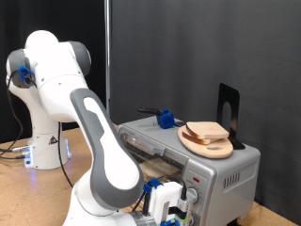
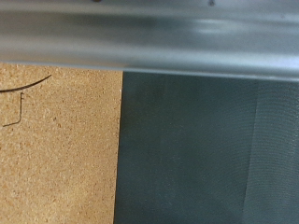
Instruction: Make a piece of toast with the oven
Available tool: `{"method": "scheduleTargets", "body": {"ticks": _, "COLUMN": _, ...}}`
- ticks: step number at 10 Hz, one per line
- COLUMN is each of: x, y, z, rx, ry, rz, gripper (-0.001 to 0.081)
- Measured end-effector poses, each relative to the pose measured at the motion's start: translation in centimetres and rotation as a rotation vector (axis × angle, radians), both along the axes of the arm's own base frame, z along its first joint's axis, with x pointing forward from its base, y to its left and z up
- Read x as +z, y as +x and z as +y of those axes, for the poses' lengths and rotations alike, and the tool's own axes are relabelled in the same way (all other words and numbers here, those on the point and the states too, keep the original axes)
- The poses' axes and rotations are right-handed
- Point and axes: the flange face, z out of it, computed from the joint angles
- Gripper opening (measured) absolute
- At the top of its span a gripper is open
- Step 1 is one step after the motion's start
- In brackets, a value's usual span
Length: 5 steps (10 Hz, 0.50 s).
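Note:
The silver-grey oven (image 1: 221, 174) stands at the exterior view's right. Its door looks shut, facing the exterior view's lower left. The two slices of toast (image 1: 209, 131), pale with a brown crust, lie on a round wooden plate (image 1: 199, 144) on top of the oven. My gripper (image 1: 177, 205) hangs low in front of the oven, by the control knobs and well below the toast. The wrist view shows no fingers, only a silver metal bar (image 2: 149, 42) close up, which I take for the oven's front edge. Nothing shows between the fingers.
A blue object with a dark handle (image 1: 166, 119) and a black upright stand (image 1: 229, 108) are on the oven top. The wrist view shows the brown board table (image 2: 56, 149) and the dark curtain behind it. The robot base (image 1: 42, 141) is at the left, before a black curtain.

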Motion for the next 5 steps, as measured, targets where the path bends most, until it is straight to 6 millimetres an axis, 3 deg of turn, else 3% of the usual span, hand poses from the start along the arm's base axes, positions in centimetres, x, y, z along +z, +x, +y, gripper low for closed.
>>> {"method": "scheduleTargets", "body": {"ticks": 5, "x": 0.54, "y": -1.00, "z": 0.25, "rx": -0.012, "ry": -0.054, "rz": -0.341, "gripper": 0.0095}}
